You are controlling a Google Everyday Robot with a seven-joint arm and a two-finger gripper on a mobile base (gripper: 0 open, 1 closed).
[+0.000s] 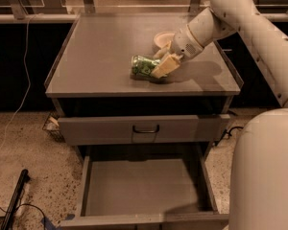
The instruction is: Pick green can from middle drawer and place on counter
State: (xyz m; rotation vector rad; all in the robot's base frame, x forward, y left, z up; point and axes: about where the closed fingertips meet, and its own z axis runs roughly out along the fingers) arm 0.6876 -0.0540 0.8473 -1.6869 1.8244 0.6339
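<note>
The green can (143,65) lies on its side over the front middle part of the counter (101,51), at or just above its surface; I cannot tell whether it touches. My gripper (158,63) comes from the right and is shut on the can's right end, with cream fingers (166,65) around it. The middle drawer (144,186) is pulled out below, and its grey floor is bare.
A white bowl (161,37) stands on the counter just behind the gripper. A shut drawer front with a dark loop handle (145,128) sits above the open drawer. My white arm and body (264,171) fill the right side. Cables (19,104) and a black bar (14,202) lie on the speckled floor at left.
</note>
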